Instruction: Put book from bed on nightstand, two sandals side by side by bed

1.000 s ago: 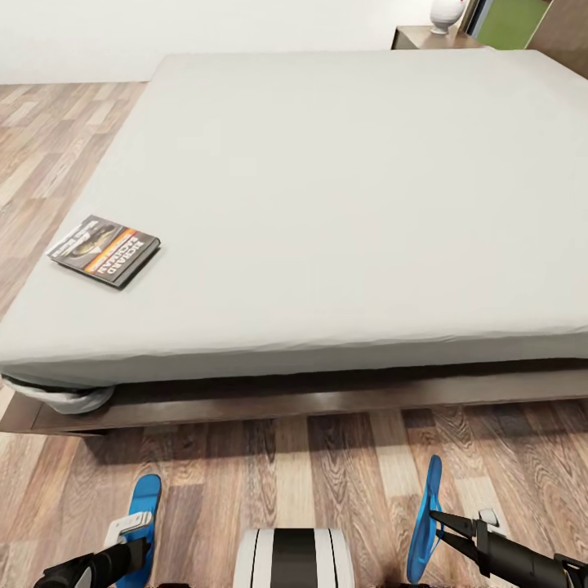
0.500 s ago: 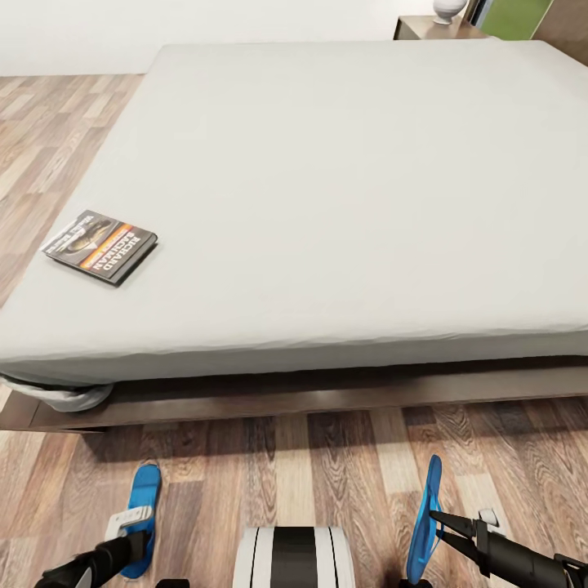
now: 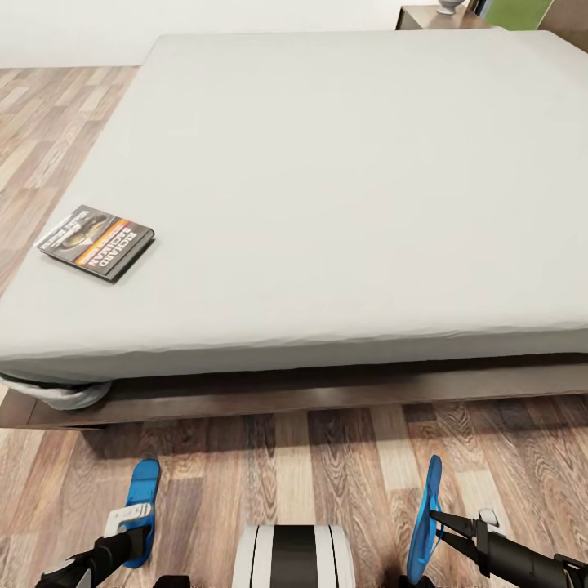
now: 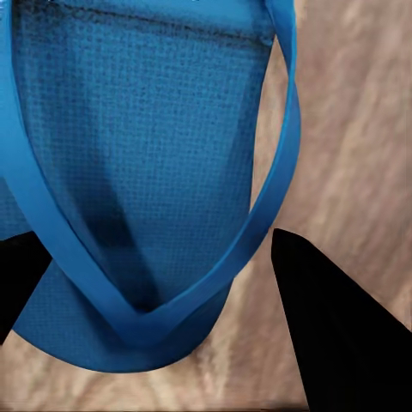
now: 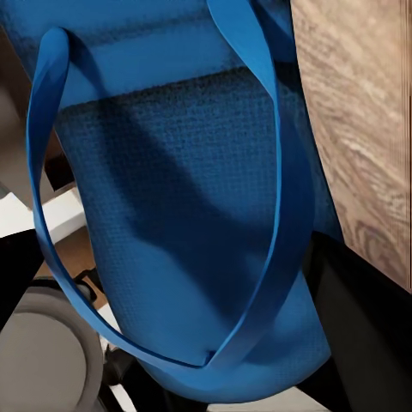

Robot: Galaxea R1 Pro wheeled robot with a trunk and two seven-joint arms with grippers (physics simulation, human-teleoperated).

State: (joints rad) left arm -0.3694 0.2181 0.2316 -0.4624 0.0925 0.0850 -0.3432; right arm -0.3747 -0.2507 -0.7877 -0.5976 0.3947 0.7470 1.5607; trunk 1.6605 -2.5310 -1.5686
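The book (image 3: 96, 242) lies flat near the left front corner of the bed (image 3: 351, 188), on its grey mattress. One blue sandal (image 3: 140, 505) is held above the wood floor in front of the bed, at the left. My left gripper (image 3: 124, 531) is closed on it; in the left wrist view its black fingers (image 4: 335, 335) stand wide on either side of the sandal (image 4: 146, 154). My right gripper (image 3: 443, 527) is shut on the other sandal (image 3: 425, 514), holding it on edge above the floor; that sandal (image 5: 189, 215) is close up in the right wrist view.
A nightstand (image 3: 429, 16) with a white vase (image 3: 450, 5) on top stands past the bed's far right corner. The dark bed frame (image 3: 310, 392) juts out low along the front. Bunched sheet (image 3: 57, 394) hangs at the left front corner. Wood floor (image 3: 327, 465) runs between me and the bed.
The whole head view has shifted a little, so the camera moved. My left arm has moved a little, and its sandal with it. The right gripper and its sandal stay as before.
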